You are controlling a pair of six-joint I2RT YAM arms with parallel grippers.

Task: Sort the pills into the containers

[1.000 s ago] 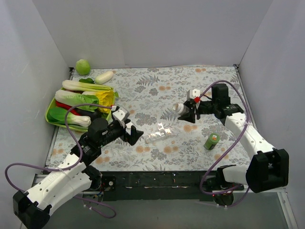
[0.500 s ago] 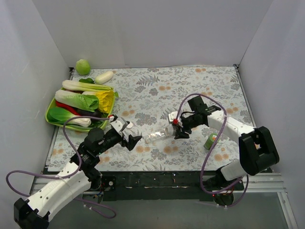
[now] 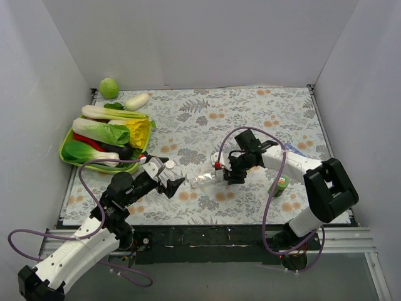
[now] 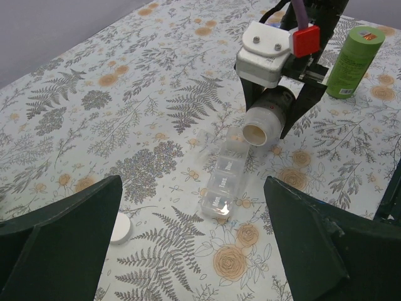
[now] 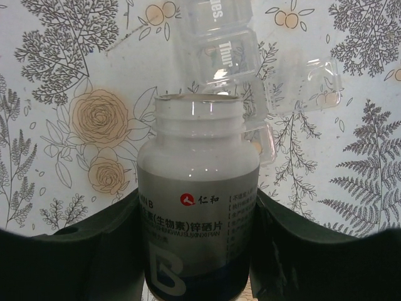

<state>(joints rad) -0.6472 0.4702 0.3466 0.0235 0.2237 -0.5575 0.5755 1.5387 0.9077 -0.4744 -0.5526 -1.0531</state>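
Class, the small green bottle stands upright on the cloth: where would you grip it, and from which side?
Probably the green bottle by its round body below the cap, fingers across it, coming from above: it stands upright, apart from the pill box.

Clear, colourless pill-box strip, a short row of small square compartments, lies flat on the floral surface, middle-front and set diagonally. Day labels are printed on the compartments. At least one clear lid is flipped open sideways. Contents can't be made out.
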